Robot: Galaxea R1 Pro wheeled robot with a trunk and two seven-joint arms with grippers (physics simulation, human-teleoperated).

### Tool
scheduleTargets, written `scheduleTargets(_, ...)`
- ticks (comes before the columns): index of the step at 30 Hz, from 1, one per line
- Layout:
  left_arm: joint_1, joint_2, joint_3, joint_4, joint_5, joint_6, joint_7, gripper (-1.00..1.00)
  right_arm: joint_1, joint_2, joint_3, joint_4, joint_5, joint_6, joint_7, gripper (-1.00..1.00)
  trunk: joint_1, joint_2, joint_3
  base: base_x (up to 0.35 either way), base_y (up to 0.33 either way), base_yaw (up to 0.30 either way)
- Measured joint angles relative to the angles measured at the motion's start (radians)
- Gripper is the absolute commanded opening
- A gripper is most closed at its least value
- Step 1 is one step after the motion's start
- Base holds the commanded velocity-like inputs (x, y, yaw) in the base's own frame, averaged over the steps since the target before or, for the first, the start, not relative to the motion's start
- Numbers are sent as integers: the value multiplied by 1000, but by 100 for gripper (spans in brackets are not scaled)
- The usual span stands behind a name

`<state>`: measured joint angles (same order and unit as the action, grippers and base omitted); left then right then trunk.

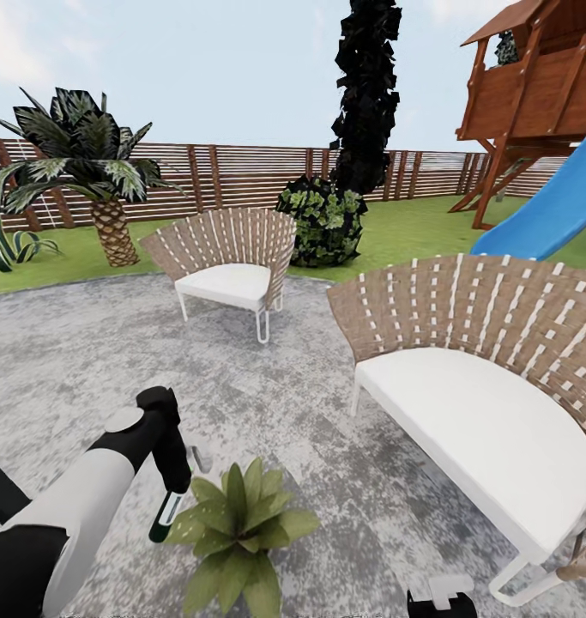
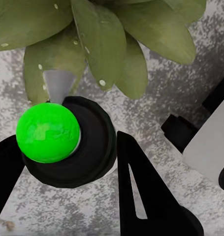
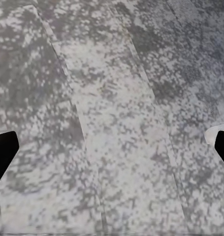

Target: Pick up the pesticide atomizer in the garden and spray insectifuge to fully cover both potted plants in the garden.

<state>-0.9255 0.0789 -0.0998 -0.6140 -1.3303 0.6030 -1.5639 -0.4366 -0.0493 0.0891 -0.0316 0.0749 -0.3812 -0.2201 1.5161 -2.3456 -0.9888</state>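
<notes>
The head camera looks forward and down from high over the stone patio [image 1: 87, 360] toward the fence [image 1: 232, 172], while the left wrist camera hangs close above the potted plant [image 2: 107, 44] it shares with the head view [image 1: 237, 528], and the right wrist camera faces bare patio close up.

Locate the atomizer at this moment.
In the head view the atomizer sits low on the left, held in the left gripper just left of a potted plant on the stone patio.
</notes>
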Motion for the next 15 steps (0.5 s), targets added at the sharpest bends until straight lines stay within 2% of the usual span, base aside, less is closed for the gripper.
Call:
scheduleTargets(8, 1, -1, 0, 0, 1, 0, 0, -100, 0, 0, 0, 0, 0, 0, 0, 100, 0, 0, 0, -278, 0, 0)
scheduleTargets(11, 0, -6, 0, 0, 4, 0, 0, -100, 0, 0, 0, 0, 0, 0, 0, 100, 0, 0, 0, -147, 0, 0)
scheduleTargets(15, -1, -46, -1, 0, -2, 0, 0, -100, 0, 0, 0, 0, 0, 0, 0, 100, 0, 0, 0, -20, 0, 0)
